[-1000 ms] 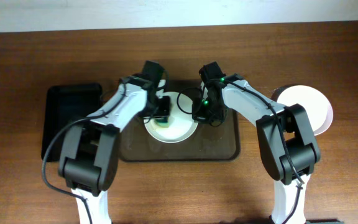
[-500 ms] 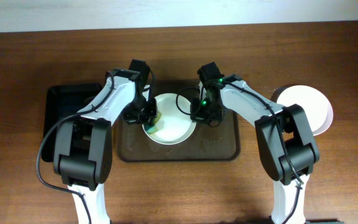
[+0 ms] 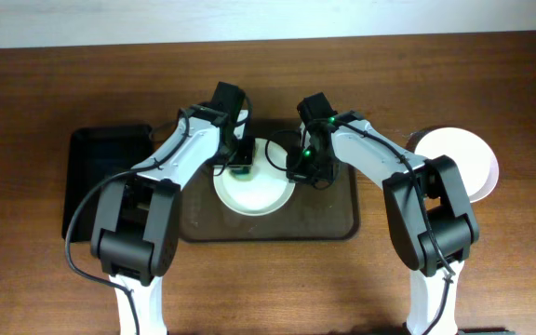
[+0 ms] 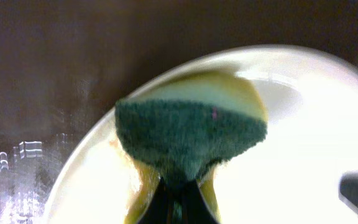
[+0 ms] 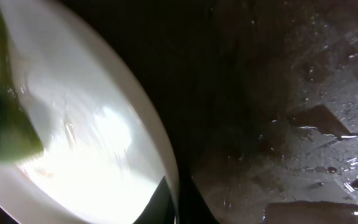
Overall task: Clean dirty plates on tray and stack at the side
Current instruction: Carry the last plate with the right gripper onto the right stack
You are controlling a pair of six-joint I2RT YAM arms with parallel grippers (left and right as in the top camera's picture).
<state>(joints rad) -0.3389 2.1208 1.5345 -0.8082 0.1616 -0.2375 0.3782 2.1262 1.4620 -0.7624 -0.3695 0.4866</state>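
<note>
The place looks like a robotics lab bench. Two white-and-black arms [image 3: 170, 163] stand at the near edge of a brown wood-grain table [image 3: 35, 279], with a pale wall [image 3: 63, 23] behind. On the table sit a brown tray [image 3: 338, 228], a black tray [image 3: 91, 149] and plates [image 3: 459, 158].

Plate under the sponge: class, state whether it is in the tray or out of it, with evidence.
In the tray. Overhead, the plate lies within the tray's rim, dark tray floor showing beside and below it.
</note>
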